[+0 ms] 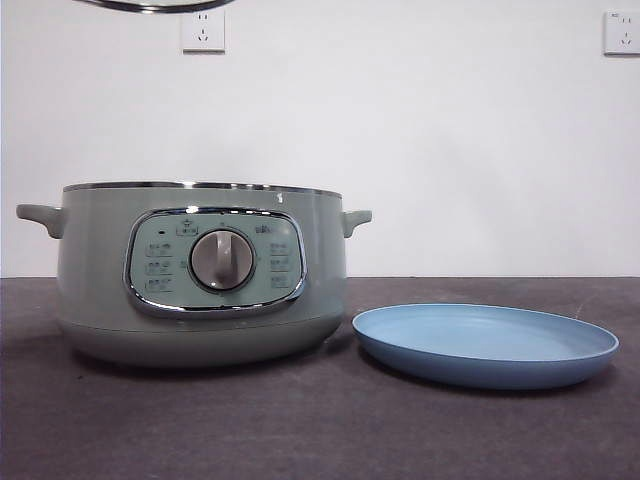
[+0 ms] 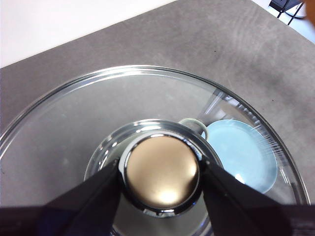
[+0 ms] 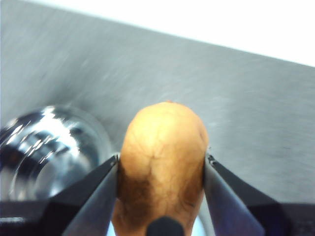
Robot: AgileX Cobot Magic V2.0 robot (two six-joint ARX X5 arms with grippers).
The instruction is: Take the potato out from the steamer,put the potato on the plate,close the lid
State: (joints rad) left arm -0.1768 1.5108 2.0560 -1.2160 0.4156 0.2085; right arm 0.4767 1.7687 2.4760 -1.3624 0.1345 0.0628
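The pale-green steamer (image 1: 200, 270) stands uncovered at the left on the dark table, with the light-blue plate (image 1: 480, 368) beside it on the right. Only a chrome arc of the lid (image 1: 150, 5) shows at the front view's top edge. My left gripper (image 2: 160, 172) is shut on the knob (image 2: 160, 162) of the clear lid (image 2: 64, 113), held high; through the glass I see the plate (image 2: 246, 152) and a steamer handle (image 2: 194, 124). My right gripper (image 3: 161, 164) is shut on the orange-brown potato (image 3: 162, 147), up in the air beside the steamer's shiny inside (image 3: 44, 142).
A white wall stands behind the table (image 1: 300, 430), with two sockets (image 1: 203, 30) (image 1: 622, 32) high up. Neither arm shows in the front view.
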